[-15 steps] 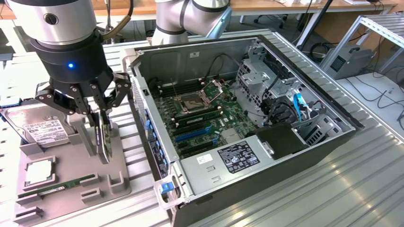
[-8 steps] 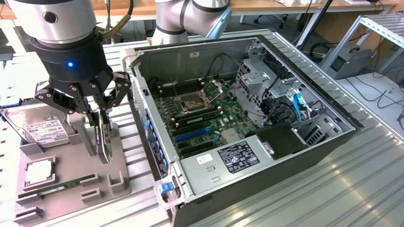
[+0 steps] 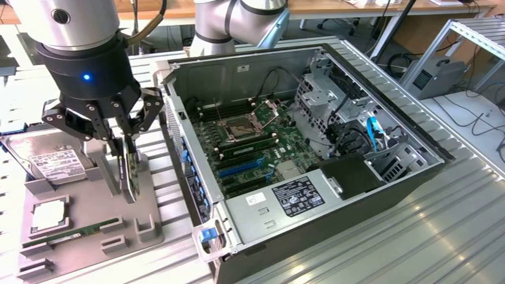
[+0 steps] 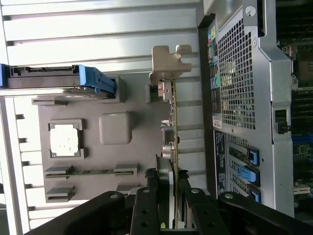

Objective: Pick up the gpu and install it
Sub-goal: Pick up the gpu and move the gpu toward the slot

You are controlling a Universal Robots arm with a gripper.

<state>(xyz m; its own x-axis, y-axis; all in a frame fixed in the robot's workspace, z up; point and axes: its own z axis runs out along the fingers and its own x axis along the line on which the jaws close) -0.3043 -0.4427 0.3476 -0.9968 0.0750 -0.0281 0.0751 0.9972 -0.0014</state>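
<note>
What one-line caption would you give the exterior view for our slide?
Gripper closed on the upright gpu above the grey parts tray, beside the open computer case.

We see the gpu [image 3: 129,174] held upright in the air above the grey holder tray [image 3: 87,204]. It is a thin, dark, flat card. In the wrist view we see it edge-on, with its silver metal bracket [image 4: 168,61] at the end away from the gripper [image 4: 167,196], whose fingers press against the card's two faces.
</note>
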